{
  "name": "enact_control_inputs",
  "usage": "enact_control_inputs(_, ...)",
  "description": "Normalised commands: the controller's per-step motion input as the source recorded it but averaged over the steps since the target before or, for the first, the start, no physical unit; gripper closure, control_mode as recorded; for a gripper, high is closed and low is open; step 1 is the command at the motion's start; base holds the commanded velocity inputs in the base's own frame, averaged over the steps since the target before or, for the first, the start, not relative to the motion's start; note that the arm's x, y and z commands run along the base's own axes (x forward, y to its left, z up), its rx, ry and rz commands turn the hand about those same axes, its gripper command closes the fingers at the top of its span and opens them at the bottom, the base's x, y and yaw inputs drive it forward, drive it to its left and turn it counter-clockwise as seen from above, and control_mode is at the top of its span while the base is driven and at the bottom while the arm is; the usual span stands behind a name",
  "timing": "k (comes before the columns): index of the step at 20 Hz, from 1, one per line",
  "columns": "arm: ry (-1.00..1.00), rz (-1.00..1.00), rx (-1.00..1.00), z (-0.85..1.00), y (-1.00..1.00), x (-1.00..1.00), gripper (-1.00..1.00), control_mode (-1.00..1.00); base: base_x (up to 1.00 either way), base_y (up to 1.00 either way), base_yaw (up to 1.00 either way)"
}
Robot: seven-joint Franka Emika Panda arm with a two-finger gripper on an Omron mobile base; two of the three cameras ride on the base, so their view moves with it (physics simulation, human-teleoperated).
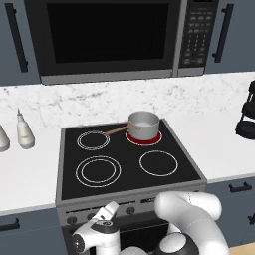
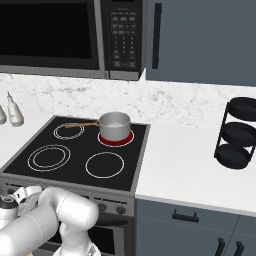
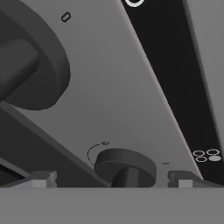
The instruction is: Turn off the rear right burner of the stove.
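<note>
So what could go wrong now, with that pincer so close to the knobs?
1. The stove has several look-alike knobs in a row; the pincer straddles one knob, with another close beside it. Turning the wrong one would leave the rear right burner glowing red.
2. A saucepan sits on that burner and would probably keep heating.

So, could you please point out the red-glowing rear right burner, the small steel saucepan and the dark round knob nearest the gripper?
Red-glowing rear right burner (image 1: 145,140): left base view, exposed front edge.
Small steel saucepan (image 2: 114,126): right base view, side wall.
Dark round knob (image 3: 125,165): hand view, its face.
</note>
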Motion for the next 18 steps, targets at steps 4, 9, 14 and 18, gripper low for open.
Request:
enact_control_inputs(4, 0.0, 0.0, 0.01, 0.0, 0.0, 0.08, -1.0, -1.0, 0.0, 0.0, 0.0)
enact_control_inputs(9, 0.0, 0.0, 0.0, 0.0, 0.0, 0.01, 1.0, -1.0, 0.0, 0.0, 0.0)
enact_control_inputs(14, 0.0, 0.0, 0.0, 0.0, 0.0, 0.04, 1.0, -1.0, 0.0, 0.0, 0.0)
enact_control_inputs(18, 0.0, -0.01, 0.04, 0.03, 0.0, 0.15, 1.0, -1.0, 0.0, 0.0, 0.0)
